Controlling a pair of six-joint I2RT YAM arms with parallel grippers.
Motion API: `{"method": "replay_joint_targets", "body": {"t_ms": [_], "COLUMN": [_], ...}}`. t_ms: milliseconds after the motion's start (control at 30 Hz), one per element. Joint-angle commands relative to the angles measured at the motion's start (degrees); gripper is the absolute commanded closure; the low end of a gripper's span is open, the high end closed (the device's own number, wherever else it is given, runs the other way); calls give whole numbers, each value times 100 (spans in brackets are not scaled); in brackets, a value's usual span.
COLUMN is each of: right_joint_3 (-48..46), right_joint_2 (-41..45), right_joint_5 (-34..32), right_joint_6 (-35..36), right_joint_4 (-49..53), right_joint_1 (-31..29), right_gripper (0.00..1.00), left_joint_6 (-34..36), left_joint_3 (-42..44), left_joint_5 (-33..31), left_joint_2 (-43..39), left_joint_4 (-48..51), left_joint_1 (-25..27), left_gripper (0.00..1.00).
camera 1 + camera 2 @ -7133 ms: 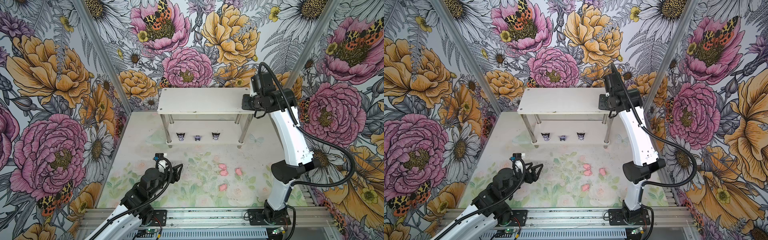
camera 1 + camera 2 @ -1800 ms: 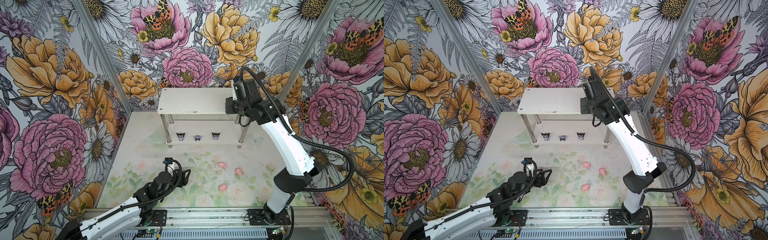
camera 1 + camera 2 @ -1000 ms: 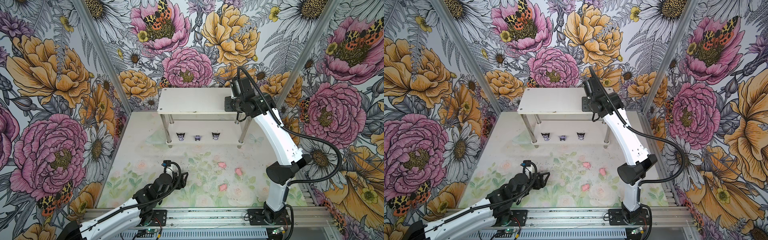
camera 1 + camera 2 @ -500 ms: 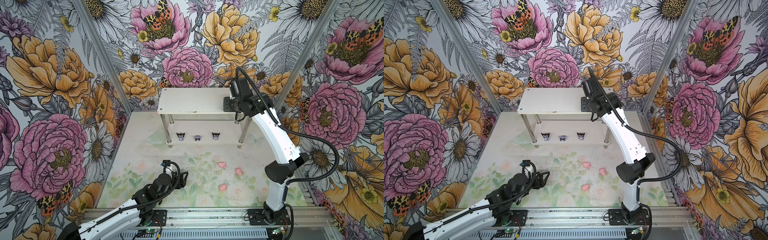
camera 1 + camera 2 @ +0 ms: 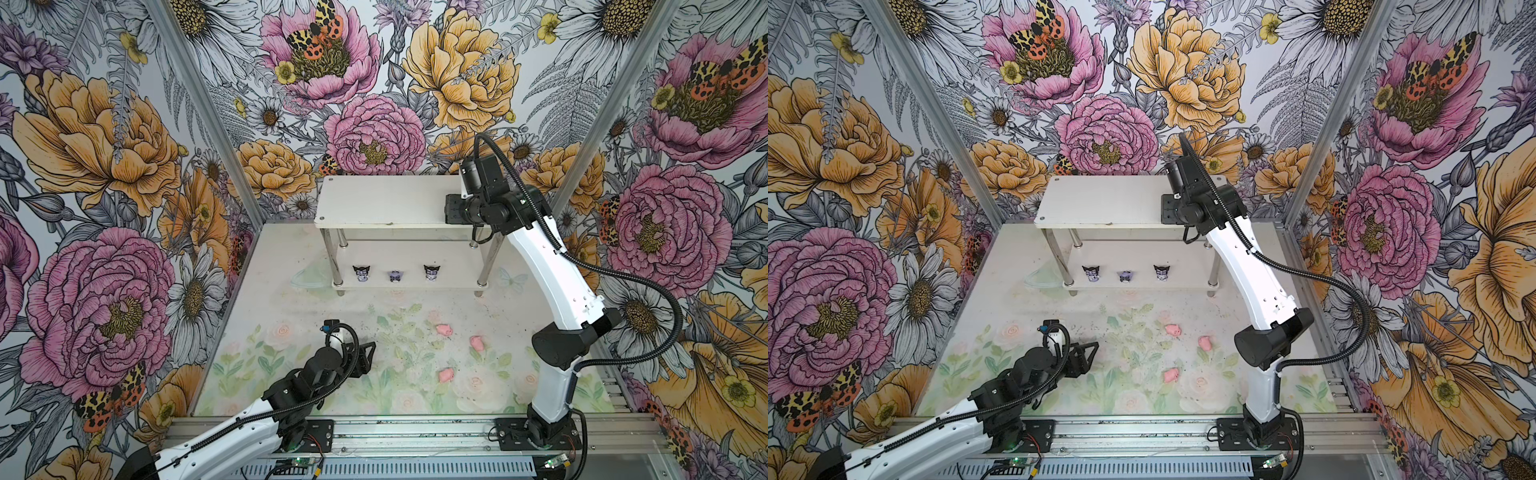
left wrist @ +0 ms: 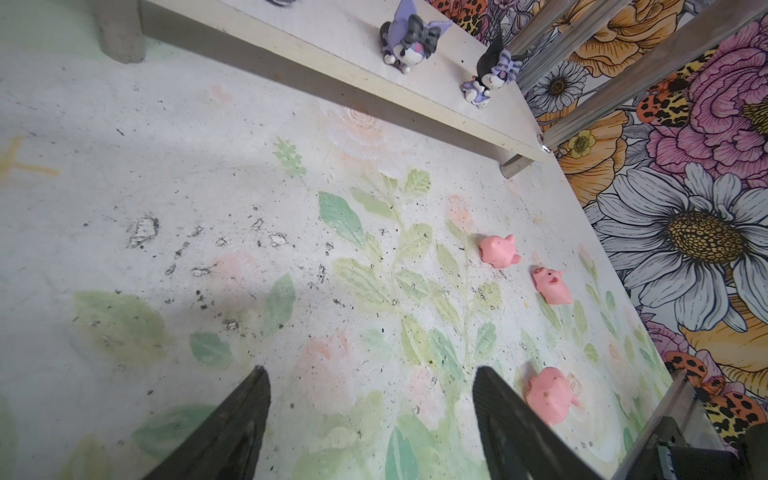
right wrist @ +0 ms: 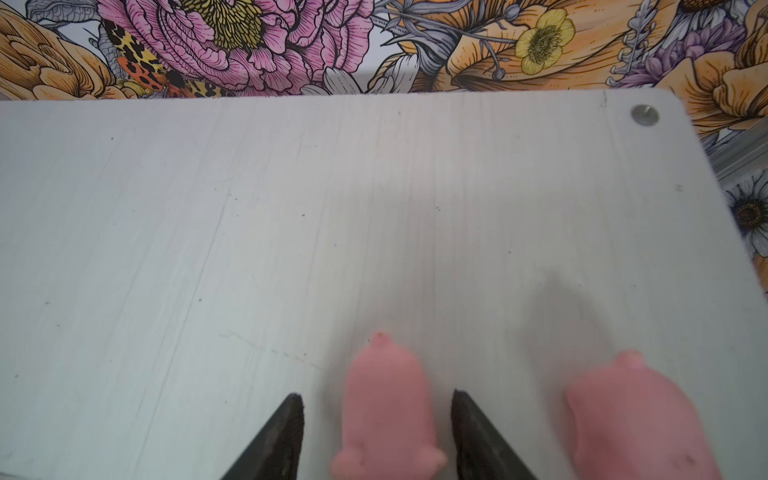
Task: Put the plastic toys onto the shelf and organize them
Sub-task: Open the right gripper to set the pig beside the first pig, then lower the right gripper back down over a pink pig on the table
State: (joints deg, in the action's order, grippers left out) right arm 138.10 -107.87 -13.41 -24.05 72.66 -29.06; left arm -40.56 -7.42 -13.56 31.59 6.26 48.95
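Floral-walled cell, pale printed floor mat (image 5: 291, 328). At upper centre of both top views the shelf (image 5: 374, 199) is seen. Over its top tier's right end the right gripper (image 7: 376, 395) is held. Its jaws have just been parted, and a pink pig (image 7: 386, 411) is left resting between them, gaps either side, nothing gripped. Just beside it a second pig (image 7: 640, 419) is set. On the mat, lower centre-right, three pigs (image 5: 444, 330) remain, one fewer than seconds ago. Along the lower tier the black-and-lavender figures (image 5: 395, 275) are lined up. Low over the mat the left gripper (image 6: 370, 370) is held wide open, empty. Two of five pigs judged placed.
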Motion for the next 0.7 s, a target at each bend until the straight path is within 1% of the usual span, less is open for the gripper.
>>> {"method": "replay_joint_targets", "body": {"t_ms": [0, 167, 333, 467, 567, 667], "right_joint_3": [-123, -627, -1537, -2939, -4475, -5759], "right_joint_2": [516, 1005, 1802, 2808, 3704, 4213], "right_joint_5": [85, -50, -217, -260, -80, -49], "right_joint_6": [-115, -160, -255, -417, -715, -1006], "right_joint_4": [55, 46, 9, -382, -811, -907], "right_joint_1": [-82, -257, -650, -1031, -1173, -1276], "right_gripper": [41, 41, 41, 44, 48, 48], "left_joint_6": [91, 165, 224, 267, 283, 315], "left_joint_3": [-9, -5, -41, -132, -266, -431], "left_joint_5": [-156, -138, -88, 31, 117, 331], "left_joint_2": [-26, 26, 146, 507, 1031, 1648], "left_joint_4": [63, 43, -135, -461, -751, -1076], "left_joint_1": [-61, -113, -183, -184, -162, -53], "left_gripper": [21, 21, 21, 21, 21, 22]}}
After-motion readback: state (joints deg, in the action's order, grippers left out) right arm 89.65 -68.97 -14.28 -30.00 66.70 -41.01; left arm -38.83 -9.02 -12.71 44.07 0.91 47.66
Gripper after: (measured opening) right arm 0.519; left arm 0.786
